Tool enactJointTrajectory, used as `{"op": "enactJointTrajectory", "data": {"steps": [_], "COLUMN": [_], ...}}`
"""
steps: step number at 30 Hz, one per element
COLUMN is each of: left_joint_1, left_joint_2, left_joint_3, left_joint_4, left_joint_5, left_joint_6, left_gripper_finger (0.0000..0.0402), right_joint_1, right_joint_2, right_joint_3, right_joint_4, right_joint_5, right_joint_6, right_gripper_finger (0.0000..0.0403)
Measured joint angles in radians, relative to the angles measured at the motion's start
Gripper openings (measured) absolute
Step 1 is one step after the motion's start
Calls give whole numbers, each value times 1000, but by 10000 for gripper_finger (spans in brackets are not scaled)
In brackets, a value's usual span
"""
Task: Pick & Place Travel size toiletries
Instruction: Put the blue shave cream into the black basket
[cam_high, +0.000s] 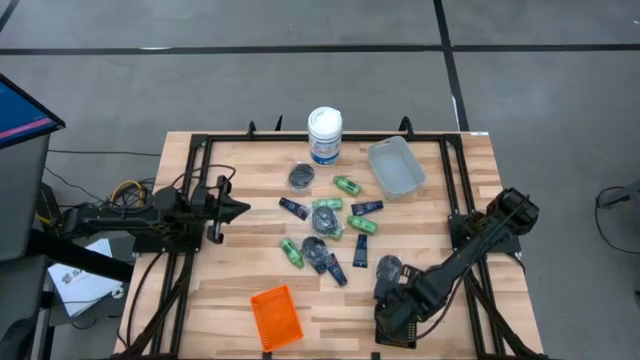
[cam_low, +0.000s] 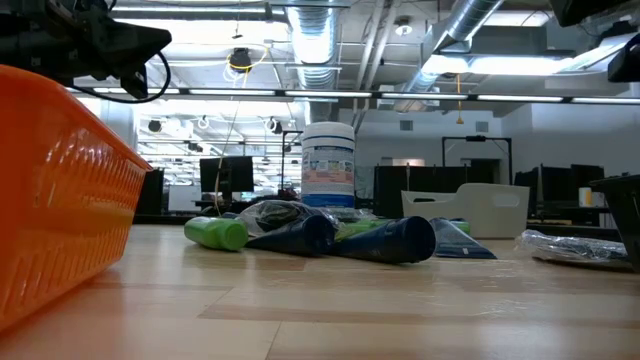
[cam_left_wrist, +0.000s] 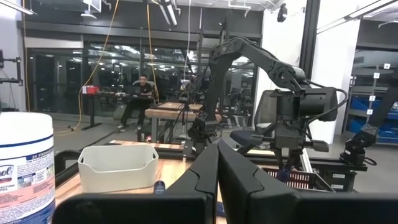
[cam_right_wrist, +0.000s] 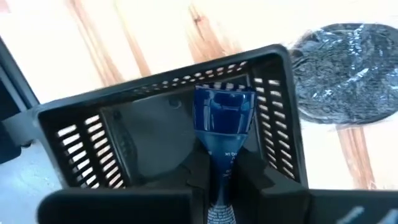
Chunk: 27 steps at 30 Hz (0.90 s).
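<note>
The travel size toiletries (cam_high: 326, 222) lie heaped at the table's middle: green bottles (cam_high: 347, 185), dark blue tubes (cam_high: 293, 207) and wrapped grey pucks (cam_high: 301, 176). My right gripper (cam_high: 393, 305) hangs over a black tray (cam_right_wrist: 155, 112) at the near right, pointing down, shut on a blue tube (cam_right_wrist: 222, 115). One wrapped puck (cam_right_wrist: 348, 68) lies on the wood just beside that tray. My left gripper (cam_high: 235, 208) waits at the table's left side, shut, with nothing in it (cam_left_wrist: 217, 168). My right gripper pinches the blue tube between its two fingers (cam_right_wrist: 255, 177) by the tube's narrower upper part (cam_right_wrist: 221, 163). The fingers come from above, pointing down, along the tube. The tube hangs below them, its cap end (cam_right_wrist: 224, 102) down inside the black tray's walls.
A tall white canister (cam_high: 325, 133) stands at the far middle, with a clear tray (cam_high: 396, 165) to its right. An orange tray (cam_high: 276, 317) sits at the near edge, left of the black one. Bare wood lies between the heap and the near trays.
</note>
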Motion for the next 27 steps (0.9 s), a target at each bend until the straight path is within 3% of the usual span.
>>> {"op": "enactJointTrajectory", "data": {"steps": [22,27], "left_joint_1": [0,0], "left_joint_2": [5,5], "left_joint_3": [0,0], "left_joint_4": [9,9], "left_joint_5": [0,0], "left_joint_6": [0,0], "left_gripper_finger": [1,1], "right_joint_1": [-1,-2], "right_joint_2": [8,8], "right_joint_3": [-4,-4], "right_joint_4": [2,1], "right_joint_5": [34,34], "right_joint_6": [-47,-46], "right_gripper_finger": [45,63]}}
